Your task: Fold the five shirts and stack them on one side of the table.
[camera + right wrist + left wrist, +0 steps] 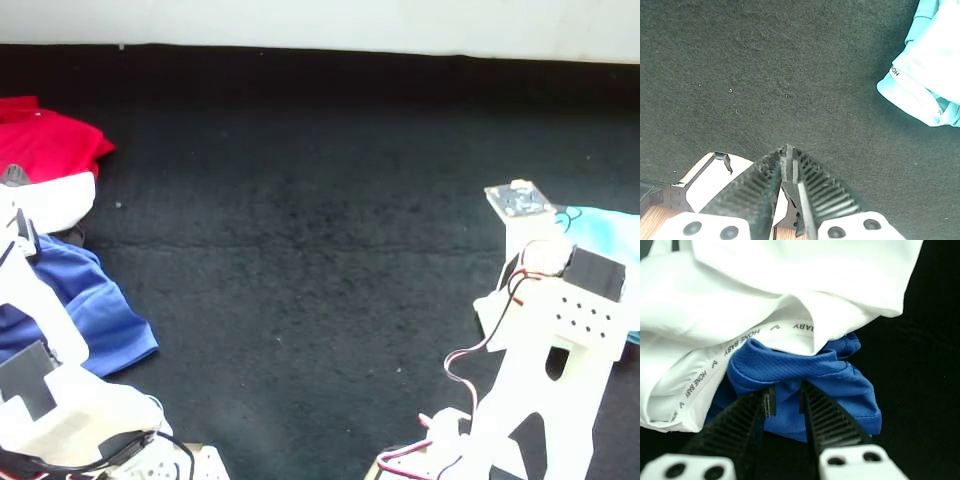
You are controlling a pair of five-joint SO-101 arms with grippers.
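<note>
Where black felt meets white wall, left hand partly open over blue shirt, right hand closed empty.

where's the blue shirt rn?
The blue mesh shirt lies at the left edge of the black felt table in the high view, partly under the white shirt, with the left gripper's open jaws above it.
</note>
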